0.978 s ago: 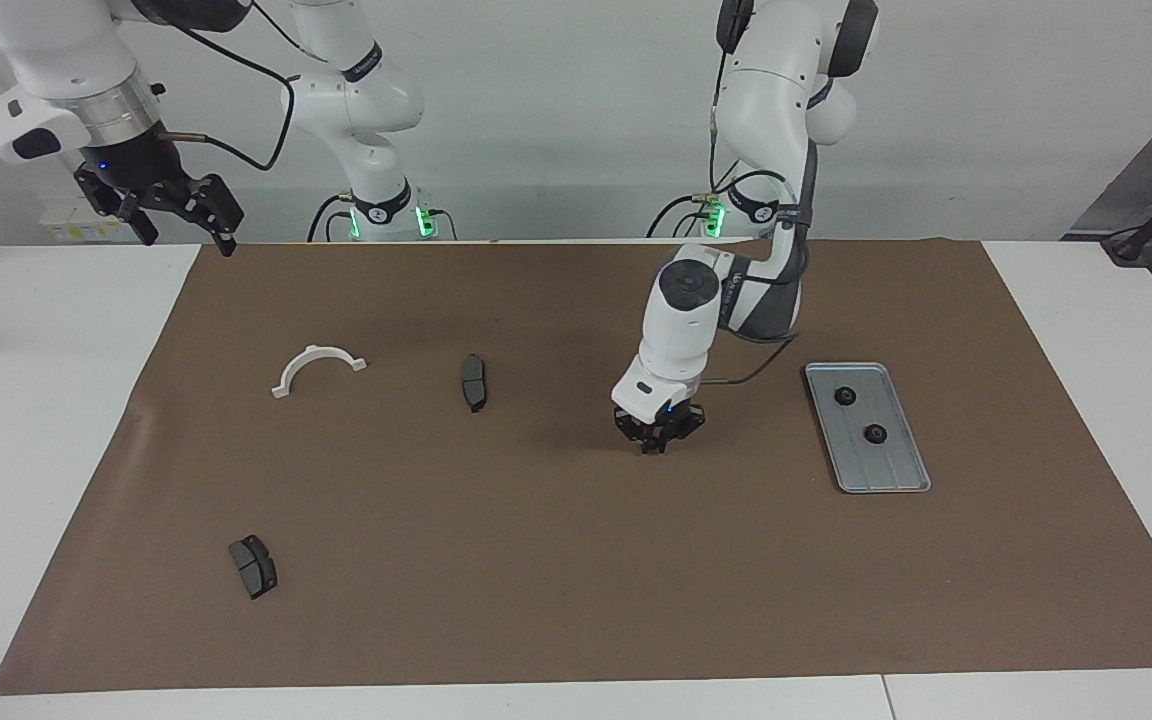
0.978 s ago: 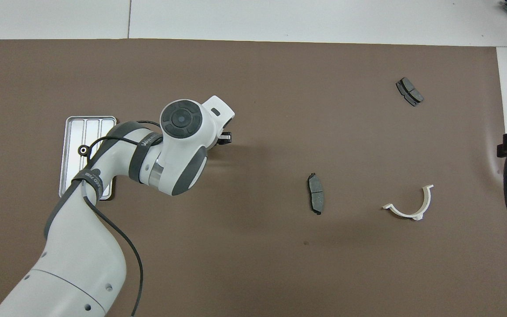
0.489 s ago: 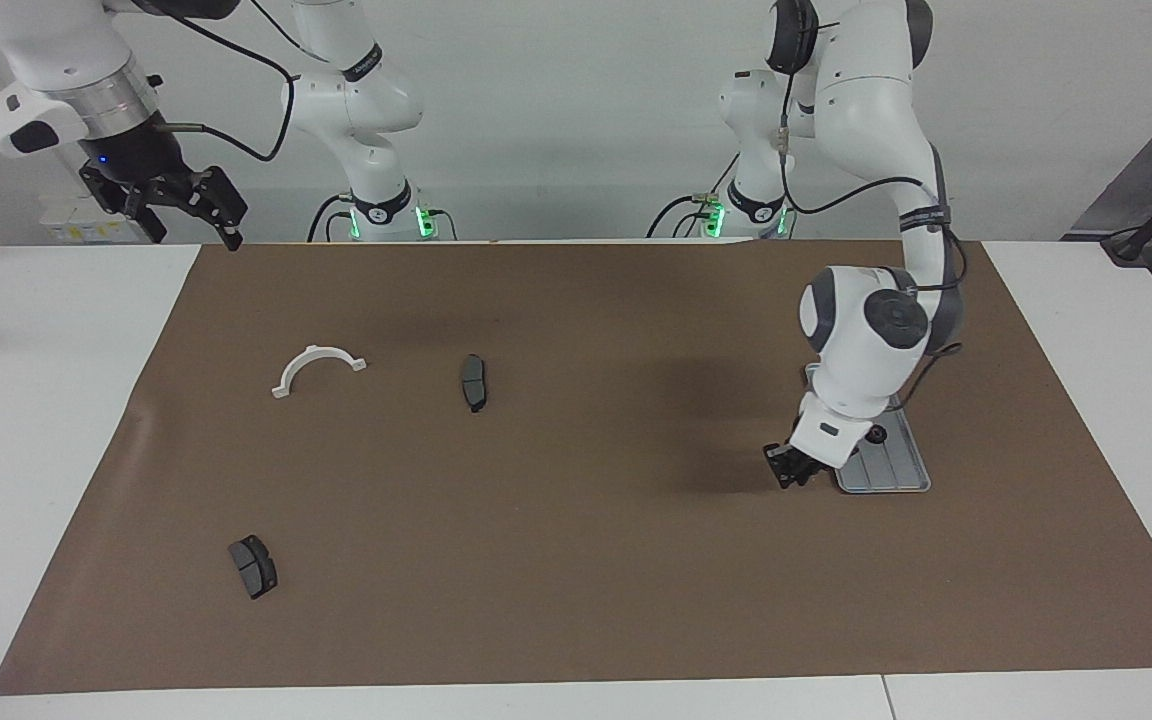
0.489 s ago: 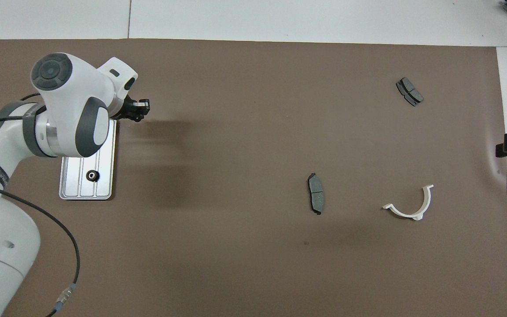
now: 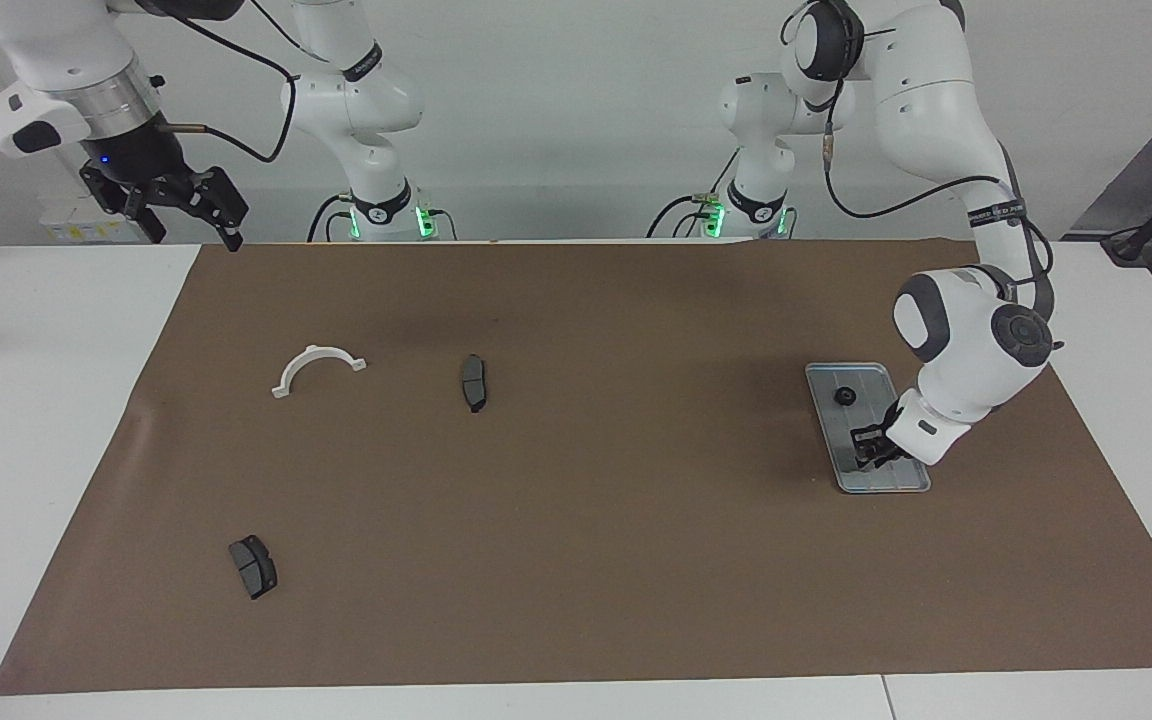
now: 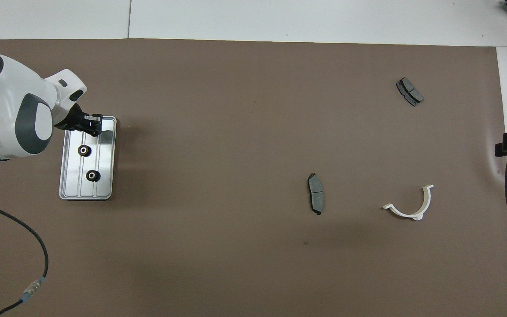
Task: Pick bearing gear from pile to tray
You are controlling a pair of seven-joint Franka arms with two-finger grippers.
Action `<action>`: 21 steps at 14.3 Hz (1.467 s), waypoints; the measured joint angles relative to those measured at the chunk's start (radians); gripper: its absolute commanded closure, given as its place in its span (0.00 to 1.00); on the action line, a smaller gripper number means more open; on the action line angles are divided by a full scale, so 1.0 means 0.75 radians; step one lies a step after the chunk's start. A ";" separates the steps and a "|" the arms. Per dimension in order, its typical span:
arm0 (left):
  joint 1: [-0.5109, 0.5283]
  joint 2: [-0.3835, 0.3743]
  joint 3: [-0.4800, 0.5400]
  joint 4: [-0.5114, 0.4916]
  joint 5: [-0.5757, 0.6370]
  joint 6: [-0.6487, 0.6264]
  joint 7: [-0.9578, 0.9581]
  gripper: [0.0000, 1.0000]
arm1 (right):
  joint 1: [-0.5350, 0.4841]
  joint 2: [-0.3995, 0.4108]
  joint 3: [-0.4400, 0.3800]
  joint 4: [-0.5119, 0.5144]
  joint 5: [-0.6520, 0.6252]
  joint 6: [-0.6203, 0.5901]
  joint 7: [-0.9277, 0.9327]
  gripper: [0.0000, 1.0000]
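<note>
A robotics lab, plainly: two white arms [image 5: 946, 120] bolted at the back of a white table [image 5: 46, 420], brown paper mat [image 5: 576, 560] spread across it, cables trailing, green status lights glowing against a bare grey wall.

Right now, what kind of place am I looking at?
Probably a robotics lab: two white arms at a paper-covered table, car-style brake pads and a metal tray holding small gears, against bare walls.

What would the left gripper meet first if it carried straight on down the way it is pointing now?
Most likely the tray floor. The left gripper, shut, points down over the tray's end farther from the robots, beside the two gears already in it. Whether it carries a gear cannot be seen, and its height above the tray is unclear.
</note>
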State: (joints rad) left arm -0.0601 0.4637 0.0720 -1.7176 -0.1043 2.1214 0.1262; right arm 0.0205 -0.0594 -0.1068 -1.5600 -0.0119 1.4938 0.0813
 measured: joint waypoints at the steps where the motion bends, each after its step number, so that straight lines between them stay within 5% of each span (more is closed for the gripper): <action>1: 0.003 -0.006 0.000 -0.022 0.000 0.000 0.010 0.00 | 0.000 0.000 0.002 -0.001 0.000 0.001 0.000 0.00; 8: 0.003 -0.124 -0.005 -0.022 -0.003 -0.035 0.011 0.00 | 0.000 0.002 0.008 -0.016 0.000 0.026 0.000 0.00; 14: 0.003 -0.399 0.015 0.126 -0.005 -0.516 -0.045 0.00 | 0.020 0.004 0.012 -0.041 0.000 0.025 0.000 0.00; 21: 0.003 -0.654 0.014 0.152 0.044 -0.755 -0.138 0.00 | 0.020 0.003 0.012 -0.043 0.000 0.025 0.000 0.00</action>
State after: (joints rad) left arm -0.0577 -0.0264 0.0824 -1.6033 -0.0710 1.5551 0.0228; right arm 0.0356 -0.0571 -0.0980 -1.5922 -0.0119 1.5129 0.0813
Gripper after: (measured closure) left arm 0.000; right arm 0.000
